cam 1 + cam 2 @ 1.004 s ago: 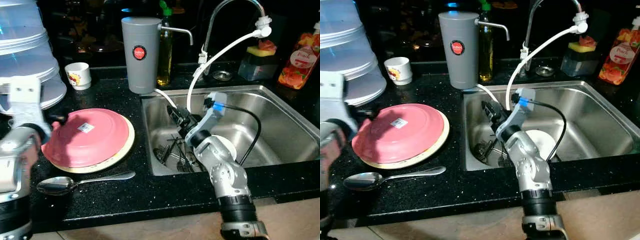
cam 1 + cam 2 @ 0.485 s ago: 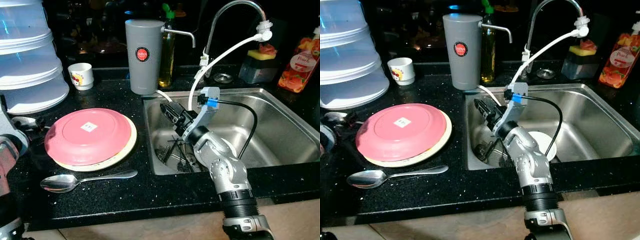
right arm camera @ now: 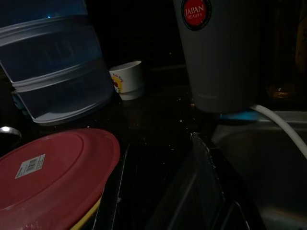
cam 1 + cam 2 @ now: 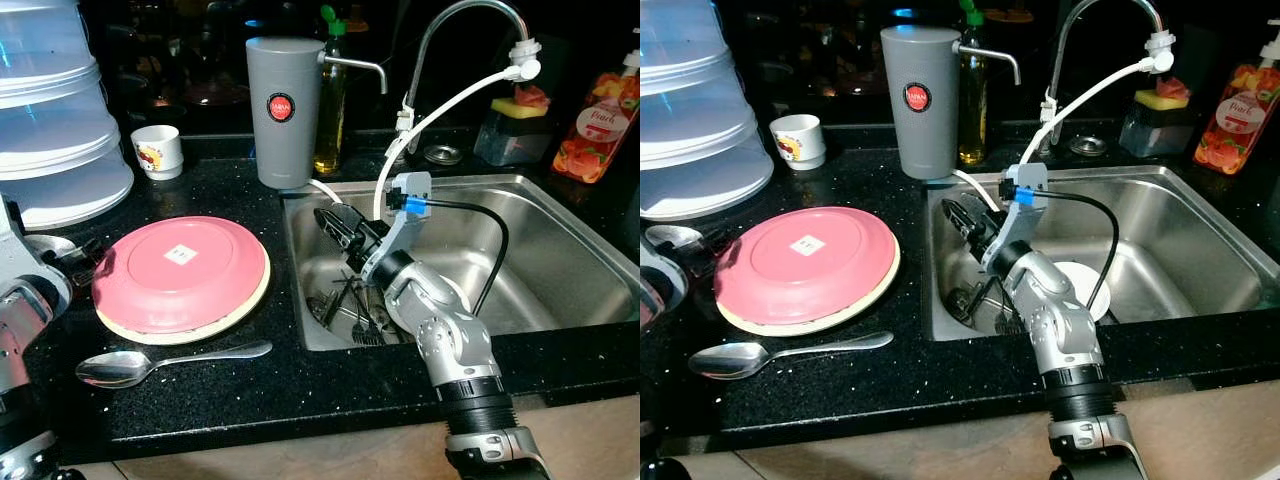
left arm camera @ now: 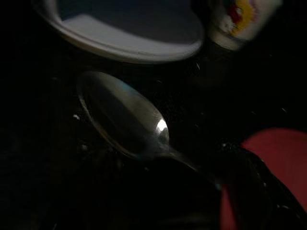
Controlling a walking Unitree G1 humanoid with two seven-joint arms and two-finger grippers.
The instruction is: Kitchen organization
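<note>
Black speckled tabletop [image 4: 200, 400]. Left gripper [image 4: 75, 258] at nine o'clock of the upturned pink plate [image 4: 180, 272], jaws pinching the handle of a silver spoon [image 5: 124, 117], bowl outward. Second silver spoon [image 4: 165, 362] lies loose at six o'clock. Right gripper [image 4: 335, 225] hangs over the steel sink [image 4: 560, 250], above grey cutlery [image 4: 350, 305], jaws spread, empty. Risk: the thin handle twists free and clatters against the plate.
</note>
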